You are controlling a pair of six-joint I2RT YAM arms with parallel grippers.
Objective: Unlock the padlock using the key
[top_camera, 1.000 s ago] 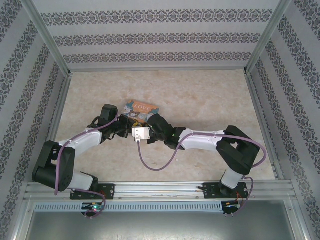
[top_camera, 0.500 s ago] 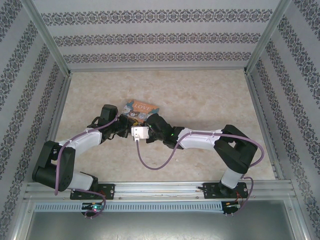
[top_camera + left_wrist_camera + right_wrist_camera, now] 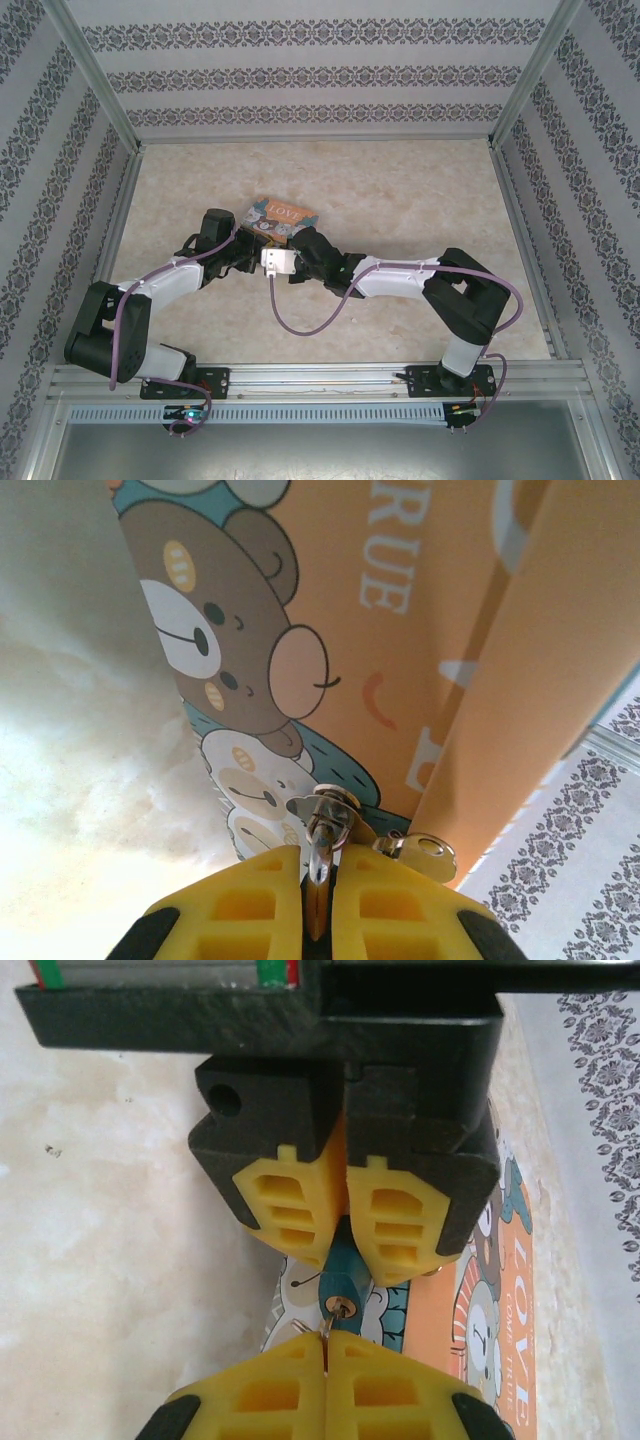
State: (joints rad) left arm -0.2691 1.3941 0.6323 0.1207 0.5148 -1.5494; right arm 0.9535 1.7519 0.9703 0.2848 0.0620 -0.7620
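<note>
Right tool (image 3: 325,1350) now tight on key (image 3: 328,1326), closer to padlock (image 3: 341,1278).

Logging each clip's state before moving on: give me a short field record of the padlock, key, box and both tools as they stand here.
padlock: teal body clamped in left tool, keyhole facing right tool
key: thin metal sliver pinched in right tool, tip close to keyhole
left tool: shut on padlock
right tool: shut on key
box: orange cartoon LOVE box on table, just behind padlock
key inserted: cannot tell
</note>
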